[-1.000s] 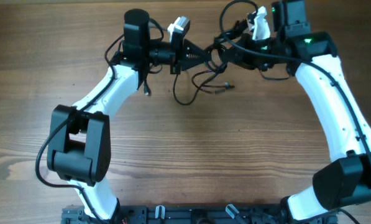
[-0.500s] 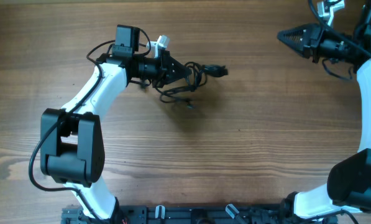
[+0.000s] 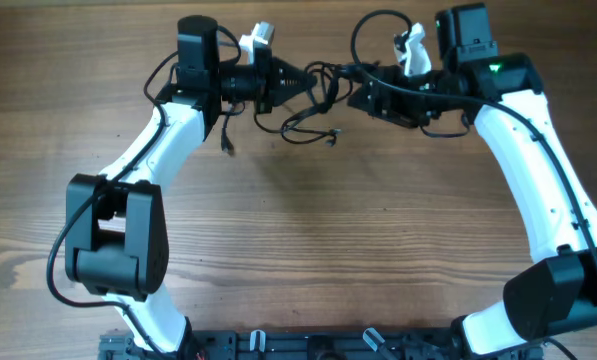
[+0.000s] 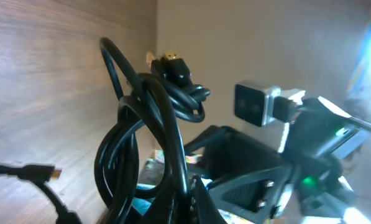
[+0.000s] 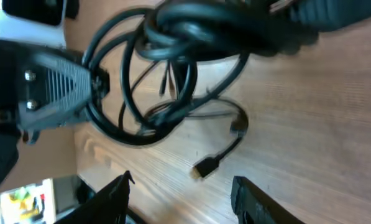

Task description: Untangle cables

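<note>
The cables are a knotted black bundle held above the wooden table at the far middle. My left gripper is shut on the bundle from the left. In the left wrist view the cables loop up from my left gripper, a plug at the top. My right gripper stands open just right of the bundle. In the right wrist view the bundle hangs beyond my right gripper, and a loose plug end lies ahead of its open fingers, which hold nothing.
Thin loose loops trail from the bundle above the table, ending in a small plug. A short cord end hangs beside the left arm. The left arm's finger shows at the left of the right wrist view.
My right arm swung away to the far right, then came back to the bundle with its jaws now open. My left gripper kept hold and carried the bundle slightly left and toward the far edge.
</note>
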You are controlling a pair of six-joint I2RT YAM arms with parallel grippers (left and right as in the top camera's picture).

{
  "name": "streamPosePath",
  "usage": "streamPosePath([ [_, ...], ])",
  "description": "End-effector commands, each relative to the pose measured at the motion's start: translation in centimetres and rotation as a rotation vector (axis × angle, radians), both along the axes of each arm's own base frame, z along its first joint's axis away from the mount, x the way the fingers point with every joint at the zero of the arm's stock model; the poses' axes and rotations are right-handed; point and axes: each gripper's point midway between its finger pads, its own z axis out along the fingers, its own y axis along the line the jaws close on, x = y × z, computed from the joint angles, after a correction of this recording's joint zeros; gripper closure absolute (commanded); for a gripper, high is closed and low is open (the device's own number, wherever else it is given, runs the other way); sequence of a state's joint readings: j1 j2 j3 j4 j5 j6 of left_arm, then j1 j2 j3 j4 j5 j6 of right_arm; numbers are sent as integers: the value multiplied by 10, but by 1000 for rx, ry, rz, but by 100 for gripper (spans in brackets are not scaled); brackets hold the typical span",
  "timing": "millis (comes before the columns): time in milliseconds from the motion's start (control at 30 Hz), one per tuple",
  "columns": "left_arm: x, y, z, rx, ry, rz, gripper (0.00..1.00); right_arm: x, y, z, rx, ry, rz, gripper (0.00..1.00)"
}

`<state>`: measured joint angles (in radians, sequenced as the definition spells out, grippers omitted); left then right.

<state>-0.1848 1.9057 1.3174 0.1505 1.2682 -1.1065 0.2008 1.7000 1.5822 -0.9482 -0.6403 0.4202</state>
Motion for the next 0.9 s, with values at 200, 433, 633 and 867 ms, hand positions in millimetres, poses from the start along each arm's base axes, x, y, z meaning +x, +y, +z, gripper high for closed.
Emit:
streamPosePath([
  [200, -8, -5, 15, -49, 125, -46, 96, 38, 20, -38, 28, 89, -122, 55],
  [433, -9, -7, 15, -49, 125, -50, 96, 50, 39, -39, 91, 81, -120, 59],
  [633, -11, -10, 15, -48, 113, -58, 96, 44, 50, -43, 84, 93, -92, 95],
  [867, 1, 7, -40, 156, 10, 70, 96, 41, 11, -5, 83, 6, -118, 96],
])
